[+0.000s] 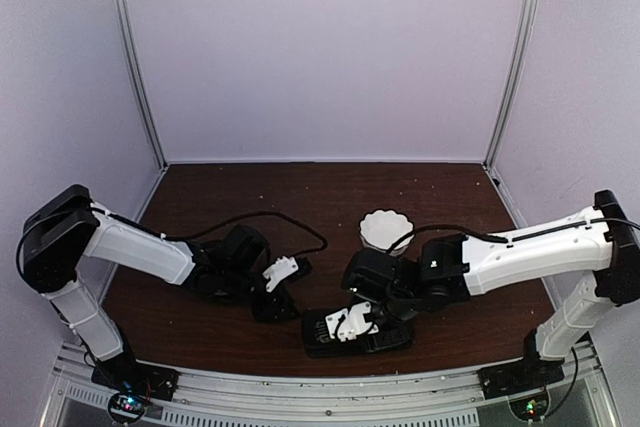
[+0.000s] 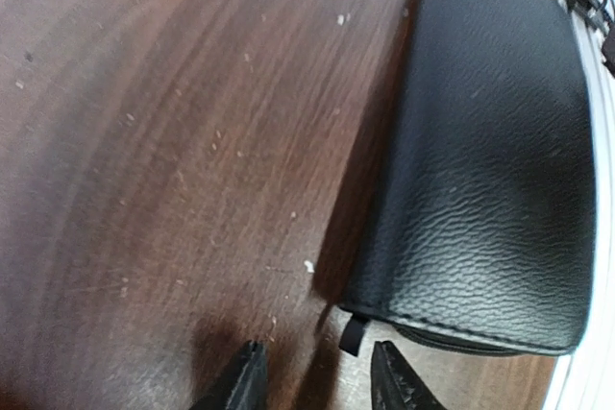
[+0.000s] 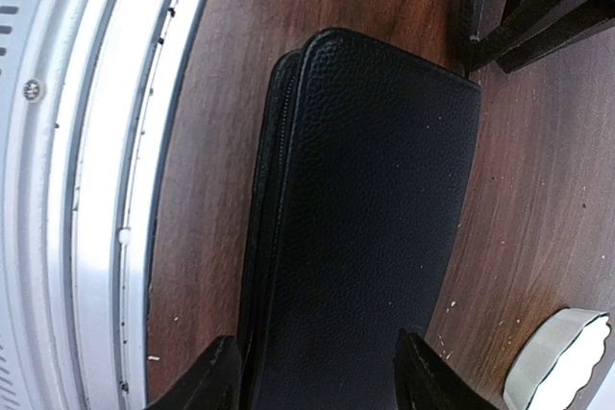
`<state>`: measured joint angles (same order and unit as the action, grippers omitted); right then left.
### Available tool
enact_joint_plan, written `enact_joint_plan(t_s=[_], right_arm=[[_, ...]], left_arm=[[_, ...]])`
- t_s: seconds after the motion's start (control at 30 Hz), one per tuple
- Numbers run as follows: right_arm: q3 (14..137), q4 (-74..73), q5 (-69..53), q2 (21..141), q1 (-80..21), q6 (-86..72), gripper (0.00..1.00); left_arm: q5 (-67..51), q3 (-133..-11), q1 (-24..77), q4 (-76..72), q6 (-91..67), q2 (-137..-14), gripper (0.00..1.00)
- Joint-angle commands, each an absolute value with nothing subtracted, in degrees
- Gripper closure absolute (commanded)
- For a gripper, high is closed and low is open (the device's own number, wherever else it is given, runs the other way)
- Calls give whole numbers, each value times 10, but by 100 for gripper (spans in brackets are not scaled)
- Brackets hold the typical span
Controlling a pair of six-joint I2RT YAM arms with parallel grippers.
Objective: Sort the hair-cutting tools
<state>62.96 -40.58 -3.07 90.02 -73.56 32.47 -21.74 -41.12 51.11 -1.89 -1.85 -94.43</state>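
Observation:
The hair-cutting tools are out of view. A flat black zip case [image 1: 322,337] lies closed near the table's front edge. It fills the right of the left wrist view [image 2: 490,170] and the middle of the right wrist view [image 3: 375,218]. My left gripper [image 1: 283,309] [image 2: 322,381] is low at the case's left end. It is open, and the small black zip pull tab [image 2: 354,333] lies just ahead between its fingers. My right gripper [image 1: 345,330] [image 3: 322,381] hangs open over the case's other end, one finger on each long side.
A white scalloped dish [image 1: 385,230] [image 3: 562,357] stands behind the case. The metal front rail [image 1: 330,382] [image 3: 86,189] runs close along the case's near side. The left gripper's black fingers [image 3: 524,7] show past the case's far end in the right wrist view.

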Motion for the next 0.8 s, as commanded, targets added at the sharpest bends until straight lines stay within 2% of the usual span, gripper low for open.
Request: enact_joint_plan(t_s=[0.0,0.23,0.4,0.53,0.57,0.67,0.77], right_arm=[[597,-333,6,941,-740,316,44],[577,-295,10,969,-743,320,44],[572,-275,30,987,-744,301,45],[580,-248,116,1021,-740,250,48],[585,-250,129,1034,-736,243,49],[591,-253,131,1056,-718,233,55],[595,-269,111,1069,-702,217,65]], left_arm=[[-240,-443,514,-10,11,-981,60],[-242,-436,518,-38,11,-997,62],[-247,-470,523,-24,24,-1028,78],[-183,-484,524,-16,20,-1024,96],[-163,-491,523,-8,21,-1022,100],[-121,-505,515,22,17,-1021,100],[-101,-493,510,33,3,-1011,100]])
